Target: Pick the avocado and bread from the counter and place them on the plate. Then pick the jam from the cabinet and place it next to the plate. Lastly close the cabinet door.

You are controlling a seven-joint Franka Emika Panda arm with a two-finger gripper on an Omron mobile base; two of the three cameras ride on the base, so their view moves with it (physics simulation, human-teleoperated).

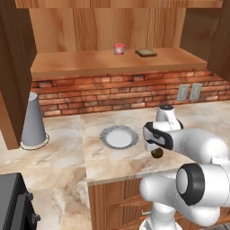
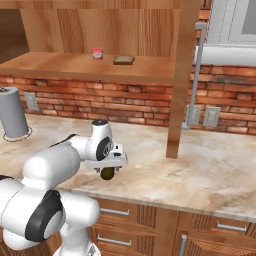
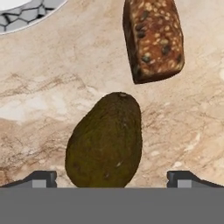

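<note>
The dark olive avocado (image 3: 105, 140) lies on the marbled counter (image 3: 52, 65), straddled by my open gripper (image 3: 111, 180), whose fingertips (image 3: 43, 179) stand wide on either side without touching it. In the base views the gripper (image 1: 155, 146) (image 2: 108, 167) hovers just over the avocado (image 1: 157, 153) (image 2: 107, 174). The seeded brown bread (image 3: 153, 37) lies just beyond the avocado. The scalloped plate (image 1: 106, 134) (image 3: 30, 13) sits to the left. The red-lidded jam (image 1: 119, 48) (image 2: 97, 53) stands on the open cabinet's shelf (image 1: 81, 65).
A flat brown slice (image 1: 146, 53) (image 2: 123, 60) lies beside the jam. The cabinet door (image 2: 182, 75) with its steel handle (image 2: 195, 75) hangs open on the right. A grey paper towel roll stands at the left. Outlets (image 1: 188, 92) sit in the brick wall.
</note>
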